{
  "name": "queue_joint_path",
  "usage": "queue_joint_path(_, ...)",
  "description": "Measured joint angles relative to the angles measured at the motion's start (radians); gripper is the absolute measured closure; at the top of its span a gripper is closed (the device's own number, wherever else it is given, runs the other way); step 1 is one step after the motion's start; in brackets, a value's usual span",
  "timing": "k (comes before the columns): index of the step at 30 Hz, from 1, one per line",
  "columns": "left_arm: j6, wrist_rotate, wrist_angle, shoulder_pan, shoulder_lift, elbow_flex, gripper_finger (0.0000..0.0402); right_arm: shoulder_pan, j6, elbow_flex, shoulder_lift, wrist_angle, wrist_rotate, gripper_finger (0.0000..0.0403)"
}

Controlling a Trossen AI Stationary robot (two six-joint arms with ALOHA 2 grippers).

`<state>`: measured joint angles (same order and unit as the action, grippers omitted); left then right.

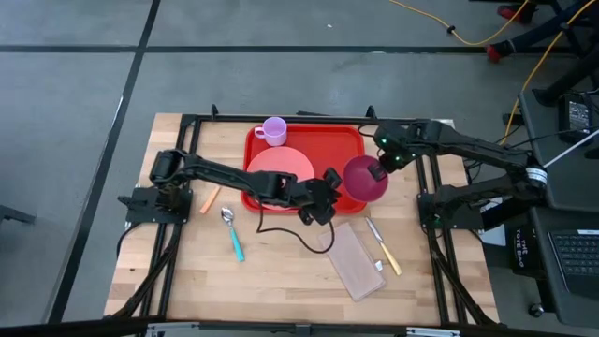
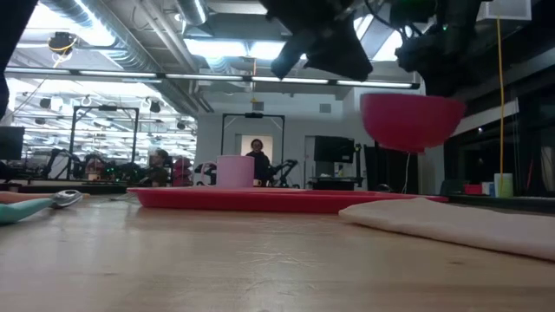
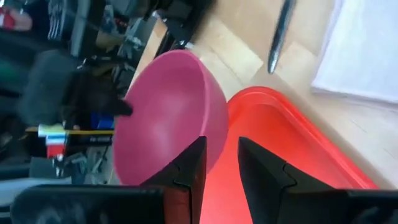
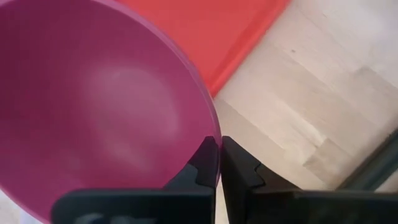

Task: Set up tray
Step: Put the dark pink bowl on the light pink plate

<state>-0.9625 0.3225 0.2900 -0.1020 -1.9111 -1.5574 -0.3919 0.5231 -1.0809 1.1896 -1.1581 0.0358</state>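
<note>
Spoon [image 1: 231, 233], napkin [image 1: 355, 260] and knife [image 1: 384, 247] lie on the near part of the wooden table [image 1: 281, 281], still waiting off the tray. An orange stick [image 1: 210, 199] lies at the left. Farther back sits the red tray [image 1: 351, 138], with a round pink plate [image 1: 281, 168] and a small pink cup [image 1: 273, 131] already on it.

At the tray's right edge, the right gripper [image 4: 219, 163] pinches the rim of a dark pink bowl [image 1: 365, 178], jaws closed tight on it. It holds the bowl up in the air, probably to set it down on the tray.

Close beside the bowl, the left gripper [image 3: 221, 163] hangs over the tray with its jaws a little apart, holding nothing. Maybe it waits to help.

No writing can be read anywhere.
</note>
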Motion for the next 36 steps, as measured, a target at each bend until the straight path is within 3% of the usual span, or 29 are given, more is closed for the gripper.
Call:
queue_joint_path(7, -0.05, 0.025, -0.01, 0.002, -0.007, 0.0, 0.0315, 0.068, 0.039, -0.033, 0.005, 0.004, 0.06, 0.0394)
queue_joint_path(14, -0.071, 0.026, -0.019, 0.003, -0.006, -0.001, 0.0316, 0.122, 0.048, -0.044, 0.074, 0.022, 0.051, 0.0394)
queue_joint_path(36, 0.006, 0.058, 0.162, 0.011, -0.012, -0.001, 0.0316, 0.179, -0.003, -0.308, 0.284, -0.081, 0.06, 0.0394)
